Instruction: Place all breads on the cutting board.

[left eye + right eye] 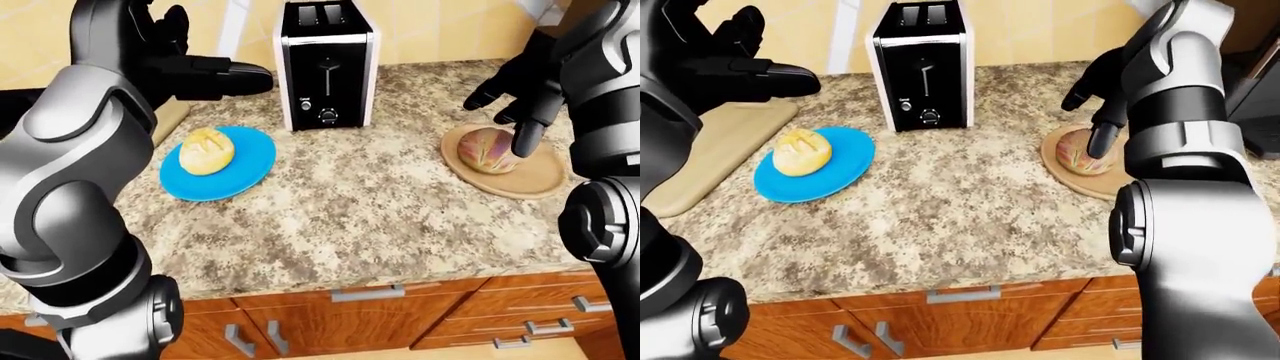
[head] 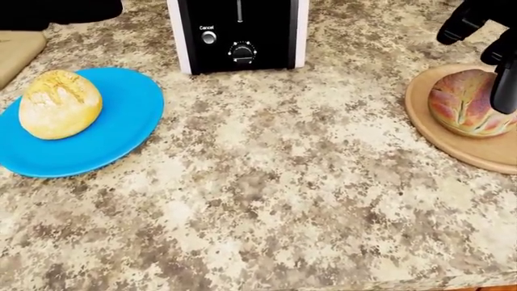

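Hovering open, the right hand (image 1: 520,94) sits over the reddish bread (image 2: 467,103).

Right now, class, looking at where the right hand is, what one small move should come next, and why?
Probably lower the right hand and close its fingers round the reddish loaf. The hand is open, one finger just over the loaf, which sits on a round wooden plate, not on the cutting board at far left.
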Available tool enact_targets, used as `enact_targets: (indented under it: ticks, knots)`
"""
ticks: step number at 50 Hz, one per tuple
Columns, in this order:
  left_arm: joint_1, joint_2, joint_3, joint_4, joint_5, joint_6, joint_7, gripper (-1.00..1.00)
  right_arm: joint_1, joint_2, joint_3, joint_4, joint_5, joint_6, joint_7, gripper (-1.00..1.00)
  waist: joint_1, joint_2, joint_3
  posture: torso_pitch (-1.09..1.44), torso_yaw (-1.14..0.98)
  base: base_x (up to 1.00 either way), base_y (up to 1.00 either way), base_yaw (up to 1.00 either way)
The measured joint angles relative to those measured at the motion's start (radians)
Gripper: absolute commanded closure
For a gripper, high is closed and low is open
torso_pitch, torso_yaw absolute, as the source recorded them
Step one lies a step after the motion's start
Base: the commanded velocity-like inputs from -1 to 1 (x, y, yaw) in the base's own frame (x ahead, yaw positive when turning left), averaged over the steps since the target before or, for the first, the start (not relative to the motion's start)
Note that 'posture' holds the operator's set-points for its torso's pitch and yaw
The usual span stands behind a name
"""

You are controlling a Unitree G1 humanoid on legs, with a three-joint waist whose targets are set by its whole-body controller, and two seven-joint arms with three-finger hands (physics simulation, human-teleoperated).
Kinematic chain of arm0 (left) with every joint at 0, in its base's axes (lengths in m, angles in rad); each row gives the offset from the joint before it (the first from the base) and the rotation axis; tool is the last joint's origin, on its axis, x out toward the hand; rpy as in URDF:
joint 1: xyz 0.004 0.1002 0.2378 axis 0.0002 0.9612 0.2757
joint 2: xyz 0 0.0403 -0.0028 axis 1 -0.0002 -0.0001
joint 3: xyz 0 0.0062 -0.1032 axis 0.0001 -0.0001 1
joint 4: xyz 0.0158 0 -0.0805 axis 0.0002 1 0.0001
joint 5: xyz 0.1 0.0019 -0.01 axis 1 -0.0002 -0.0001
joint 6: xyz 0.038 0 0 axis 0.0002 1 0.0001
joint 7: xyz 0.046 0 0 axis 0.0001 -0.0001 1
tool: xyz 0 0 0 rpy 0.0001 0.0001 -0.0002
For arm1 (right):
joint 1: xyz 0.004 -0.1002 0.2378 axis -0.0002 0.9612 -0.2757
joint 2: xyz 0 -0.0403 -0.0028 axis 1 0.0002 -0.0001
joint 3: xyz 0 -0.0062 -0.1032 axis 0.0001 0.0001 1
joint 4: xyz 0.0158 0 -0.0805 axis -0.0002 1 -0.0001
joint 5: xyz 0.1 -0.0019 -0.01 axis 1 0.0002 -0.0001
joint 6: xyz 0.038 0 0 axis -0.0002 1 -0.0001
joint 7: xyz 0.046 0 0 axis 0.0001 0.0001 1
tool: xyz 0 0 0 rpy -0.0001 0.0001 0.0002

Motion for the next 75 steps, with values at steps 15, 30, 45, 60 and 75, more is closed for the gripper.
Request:
enact_targets:
  ticks: [15, 30, 45, 60, 75]
  knots:
    - [0.000, 0.003, 0.007, -0.009, -0.004, 0.007, 0.004, -1.00, 0.072, -0.043, -0.012, -0.098, -0.049, -0.024, 0.083, -1.00, 0.003, -0.003, 0.002, 0.00, 0.00, 0.00, 0.00, 0.00]
    - [0.004, 0.002, 0.002, -0.009, -0.008, 0.002, 0.004, -1.00, 0.117, -0.031, -0.034, -0.124, -0.061, -0.028, 0.067, -1.00, -0.003, -0.003, -0.003, 0.00, 0.00, 0.00, 0.00, 0.00]
    - [0.002, 0.003, 0.007, -0.011, -0.010, 0.006, 0.004, -1.00, 0.144, -0.008, -0.026, -0.150, -0.056, -0.039, 0.038, -1.00, -0.005, -0.007, -0.007, 0.00, 0.00, 0.00, 0.00, 0.00]
    - [0.001, 0.003, 0.004, -0.013, -0.021, 0.007, 0.008, -1.00, 0.126, 0.030, -0.014, -0.014, -0.029, -0.091, -0.168, -1.00, -0.008, -0.006, -0.009, 0.00, 0.00, 0.00, 0.00, 0.00]
    - [0.002, 0.004, 0.003, -0.008, -0.021, 0.003, 0.007, -1.00, 0.146, 0.033, -0.006, 0.006, 0.006, -0.112, -0.309, -0.81, -0.006, -0.012, -0.013, 0.00, 0.00, 0.00, 0.00, 0.00]
